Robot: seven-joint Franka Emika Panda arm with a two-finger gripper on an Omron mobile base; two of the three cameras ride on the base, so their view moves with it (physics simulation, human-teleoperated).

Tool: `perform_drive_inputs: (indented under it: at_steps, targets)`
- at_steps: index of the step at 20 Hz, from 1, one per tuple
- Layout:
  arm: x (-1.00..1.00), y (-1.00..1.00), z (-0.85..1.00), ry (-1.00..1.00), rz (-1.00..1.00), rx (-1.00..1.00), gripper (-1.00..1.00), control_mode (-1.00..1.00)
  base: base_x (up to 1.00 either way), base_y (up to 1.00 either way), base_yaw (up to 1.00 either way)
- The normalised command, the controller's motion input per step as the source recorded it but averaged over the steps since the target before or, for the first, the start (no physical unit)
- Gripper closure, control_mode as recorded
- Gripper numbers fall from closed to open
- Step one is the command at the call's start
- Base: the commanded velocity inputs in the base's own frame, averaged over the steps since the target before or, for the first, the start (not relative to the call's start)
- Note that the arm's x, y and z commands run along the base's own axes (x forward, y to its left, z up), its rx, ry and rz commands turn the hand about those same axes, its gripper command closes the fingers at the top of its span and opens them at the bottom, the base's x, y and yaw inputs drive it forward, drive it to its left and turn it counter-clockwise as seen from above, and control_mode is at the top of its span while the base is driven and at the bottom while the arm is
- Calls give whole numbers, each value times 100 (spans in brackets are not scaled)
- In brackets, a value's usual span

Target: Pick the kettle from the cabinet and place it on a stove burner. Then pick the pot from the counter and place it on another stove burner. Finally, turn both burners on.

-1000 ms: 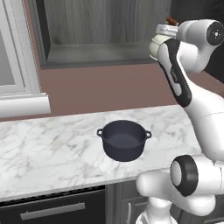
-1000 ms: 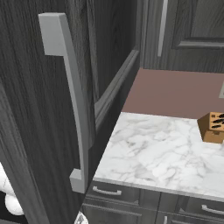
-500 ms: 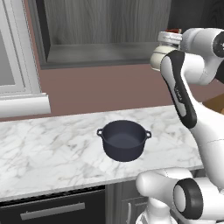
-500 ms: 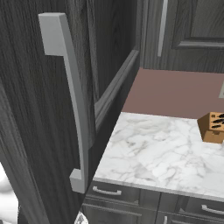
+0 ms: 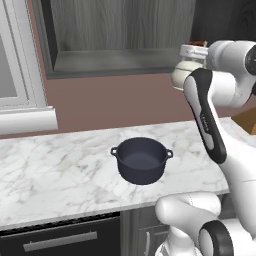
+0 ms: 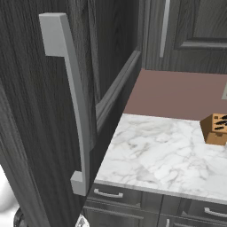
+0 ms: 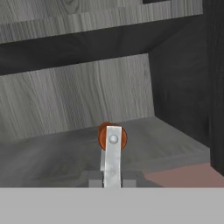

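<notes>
Kettle: squat, cream-white, hanging just outside the cabinet's right end, high above the counter.
Tool: jaws pressed together, pinching the kettle's arched handle by its reddish-brown wooden top.
Cabinet: open-doored dark grey wood-grain box, its wide shelf lying bare.
Pot: round, navy-black, lidless, two small loop handles, sitting mid-counter.
Counter: white marble slab, grey-veined, thick pale edge.
Risk: the kettle is dangling from a narrow grip on smooth rounded wood; a quick swing toward the stove could be setting it rocking, slipping free, or clipping the cabinet's side wall.
Knife block: tan wood, standing on the counter.
</notes>
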Motion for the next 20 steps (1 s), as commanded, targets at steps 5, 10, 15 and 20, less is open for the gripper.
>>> perform_drive_inputs:
  at_steps: [5, 10, 15, 20]
  targets:
    - [-26, 10, -5, 11, 0, 0, 100, -100, 0, 0, 0]
    - [-31, 10, -11, 10, 0, 0, 100, -100, 0, 0, 0]
    - [-33, 3, -17, 2, 0, 0, 100, -100, 0, 0, 0]
    - [-27, 2, -18, 0, 0, 0, 100, -100, 0, 0, 0]
